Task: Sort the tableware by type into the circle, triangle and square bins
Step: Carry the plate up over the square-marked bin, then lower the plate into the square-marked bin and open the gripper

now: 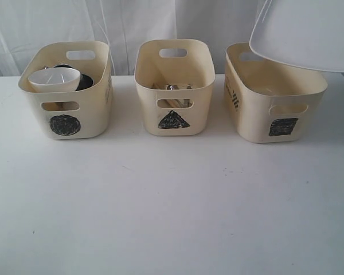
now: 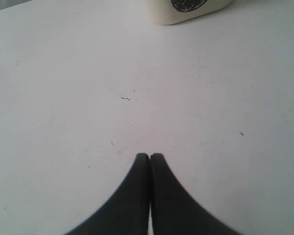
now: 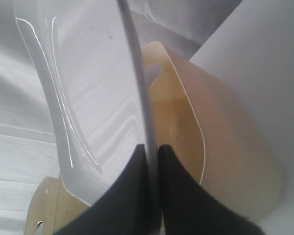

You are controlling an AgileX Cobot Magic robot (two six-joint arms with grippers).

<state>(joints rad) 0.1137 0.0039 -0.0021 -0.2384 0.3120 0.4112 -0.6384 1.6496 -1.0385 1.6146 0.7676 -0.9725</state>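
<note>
The large white plate [image 1: 309, 31] hangs tilted above the square bin [image 1: 275, 94] at the right; its rim [image 3: 137, 73] is pinched by my right gripper [image 3: 151, 149], which is shut on it. The circle bin [image 1: 69, 91] at the left holds the small white bowl [image 1: 54, 79] on top of dark mugs [image 1: 85, 81]. In the triangle bin [image 1: 173, 86] in the middle lie the chopsticks and cutlery [image 1: 172, 87]. My left gripper [image 2: 150, 156] is shut and empty over the bare white table, short of the circle bin [image 2: 188, 10]. Neither gripper shows in the exterior view.
A white table [image 1: 172, 206] carries the three bins in a row at the back. A white curtain [image 1: 132, 23] hangs behind them. The square bin's inside [image 3: 181, 122] shows below the plate.
</note>
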